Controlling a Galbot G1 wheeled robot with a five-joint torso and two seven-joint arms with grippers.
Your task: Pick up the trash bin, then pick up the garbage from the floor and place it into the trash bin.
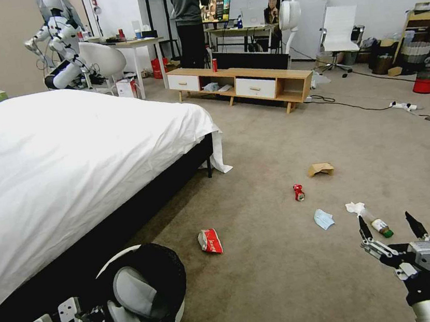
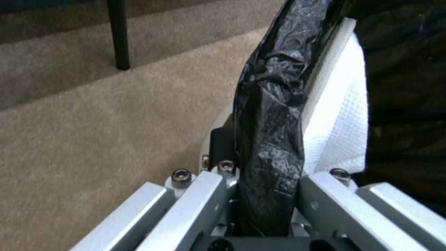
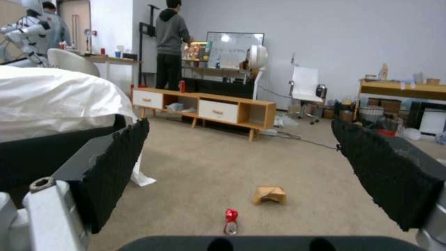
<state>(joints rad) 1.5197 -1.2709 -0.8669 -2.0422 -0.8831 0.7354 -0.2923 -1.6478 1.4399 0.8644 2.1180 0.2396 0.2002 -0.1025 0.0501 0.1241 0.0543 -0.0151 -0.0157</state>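
Black liner and white rim pinched in my left gripper [image 1: 90, 318] keep the trash bin [image 1: 137, 296] beside the bed, while my right gripper [image 1: 390, 228], spread wide, hovers near floor garbage [image 1: 210, 241].

Trash bin [image 1: 137, 296]: smooth white plastic, lined with a crinkled glossy black bag.
Left gripper [image 2: 267, 195]: brushed silver metal links with dark bolts.
Right gripper [image 1: 390, 228]: finger pads [image 3: 114, 167] matt black, rough-ridged.
Floor [image 1: 275, 138]: matt beige carpet, short nap.
Paper bag [image 1: 320, 169]: crumpled brown paper.
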